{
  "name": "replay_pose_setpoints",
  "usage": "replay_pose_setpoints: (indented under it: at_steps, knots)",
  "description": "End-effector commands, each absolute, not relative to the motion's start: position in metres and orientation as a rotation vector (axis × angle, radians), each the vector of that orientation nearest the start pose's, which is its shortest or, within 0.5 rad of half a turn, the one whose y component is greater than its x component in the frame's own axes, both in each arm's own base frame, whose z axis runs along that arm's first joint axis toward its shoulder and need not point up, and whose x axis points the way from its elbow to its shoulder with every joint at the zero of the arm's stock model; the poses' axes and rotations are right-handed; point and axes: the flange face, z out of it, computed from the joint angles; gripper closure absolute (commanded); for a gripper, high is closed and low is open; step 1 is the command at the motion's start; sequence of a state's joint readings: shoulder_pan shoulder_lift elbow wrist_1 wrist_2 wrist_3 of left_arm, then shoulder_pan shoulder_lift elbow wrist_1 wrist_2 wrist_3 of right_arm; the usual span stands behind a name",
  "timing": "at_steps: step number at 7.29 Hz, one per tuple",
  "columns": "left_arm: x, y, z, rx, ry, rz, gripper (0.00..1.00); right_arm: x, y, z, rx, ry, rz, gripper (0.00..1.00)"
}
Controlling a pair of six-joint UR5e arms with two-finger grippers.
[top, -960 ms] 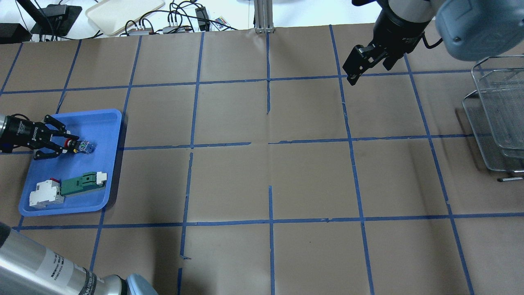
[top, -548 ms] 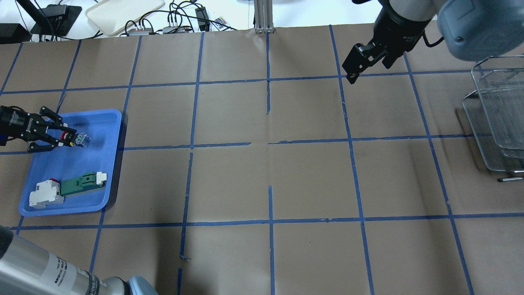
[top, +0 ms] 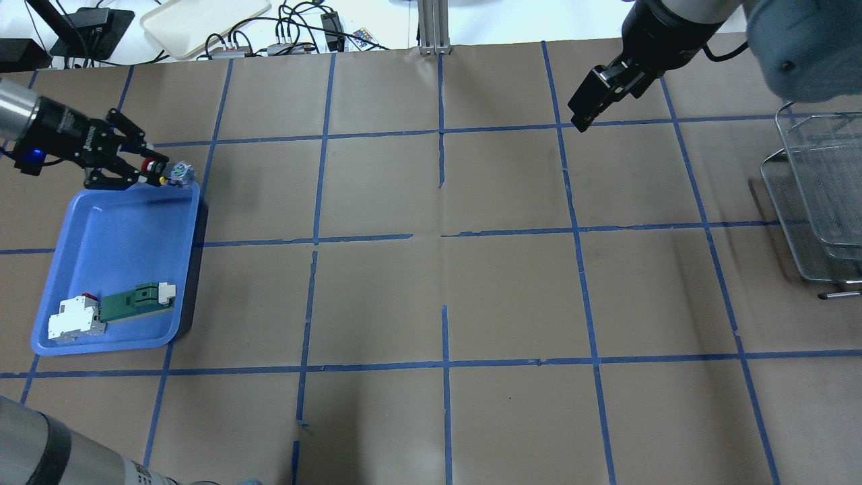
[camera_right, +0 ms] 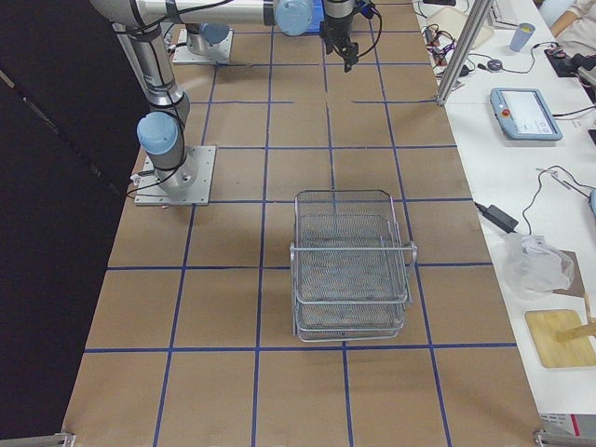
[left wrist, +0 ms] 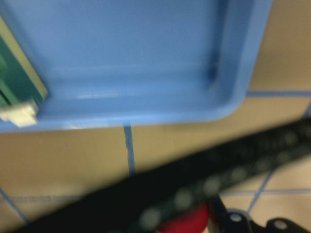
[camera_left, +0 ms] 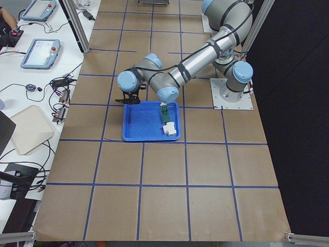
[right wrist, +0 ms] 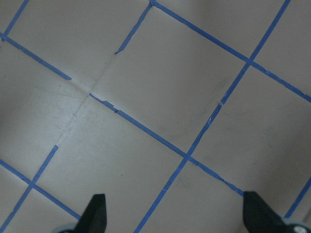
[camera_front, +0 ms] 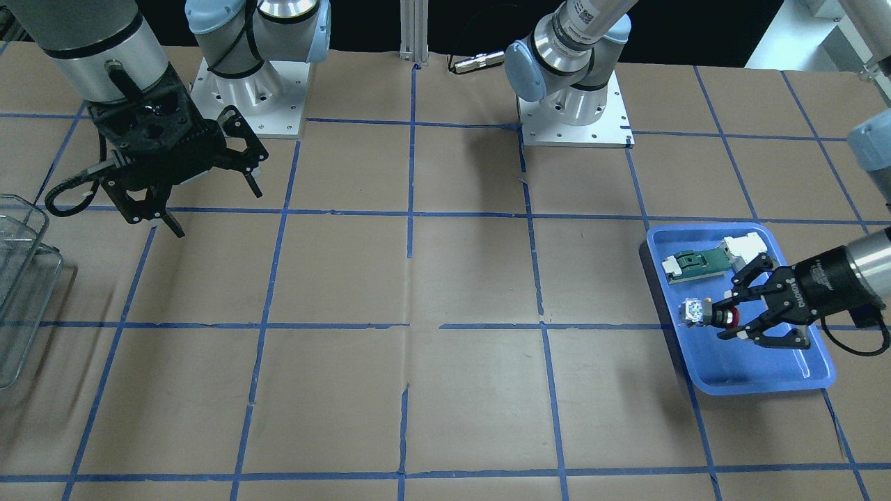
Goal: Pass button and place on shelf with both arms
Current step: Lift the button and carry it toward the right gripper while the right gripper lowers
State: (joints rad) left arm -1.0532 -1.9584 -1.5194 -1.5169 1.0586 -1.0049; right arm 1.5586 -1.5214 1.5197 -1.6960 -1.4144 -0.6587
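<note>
Button (top: 176,173) is held in the air by the left gripper (top: 152,168), fingers pinched on the red cap end, with the blue-and-white contact block sticking out past the fingertips toward the table's middle. Front-facing view shows the same grip: left gripper (camera_front: 726,318) clamped on the button (camera_front: 696,311), which hangs clear of the blue tray (top: 190,269) floor. In the overhead view it sits at the tray's far right corner and in the front-facing view over the tray's inside, so the exact spot over the rim is not clear. The left wrist view is blurred, with only a bit of red cap (left wrist: 185,223) at the bottom and a blue tray (left wrist: 243,73) corner above it. Lying in the tray's near end are a green part (top: 135,301) and, touching it, a white part (top: 73,319). Right gripper (camera_front: 212,209) hangs over the far right side of the table (top: 444,296), jaws spread wide and holding nothing. The right wrist view shows both fingertips (right wrist: 95,212) far apart over bare brown paper and blue tape lines (right wrist: 165,141). Shelf (camera_right: 349,270) stands at the table's right end, well apart from both grippers. In the overhead view only its left side shows at the right edge (top: 818,195).
</note>
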Motion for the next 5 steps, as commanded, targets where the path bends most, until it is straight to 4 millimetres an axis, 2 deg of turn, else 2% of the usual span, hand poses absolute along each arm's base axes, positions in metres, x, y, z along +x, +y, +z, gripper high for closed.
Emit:
replay_pose_setpoints:
  at_steps: [1,3,4,5]
  knots:
    - [0.008,-0.629,0.359,-2.585,2.369,0.741,1.0,0.149,-0.519,0.507,-1.3,2.704,-0.29,0.0]
    - [-0.105,-0.617,0.386,-2.552,2.349,0.762,1.0,0.158,-0.518,0.501,-1.561,2.443,-0.371,0.0]
    - [-0.153,-0.611,0.395,-2.571,2.356,0.79,1.0,0.161,-0.513,0.5,-1.665,2.371,-0.358,0.0]
    - [-0.198,-0.602,0.398,-2.586,2.351,0.793,1.0,0.163,-0.509,0.491,-1.753,2.278,-0.311,0.0]
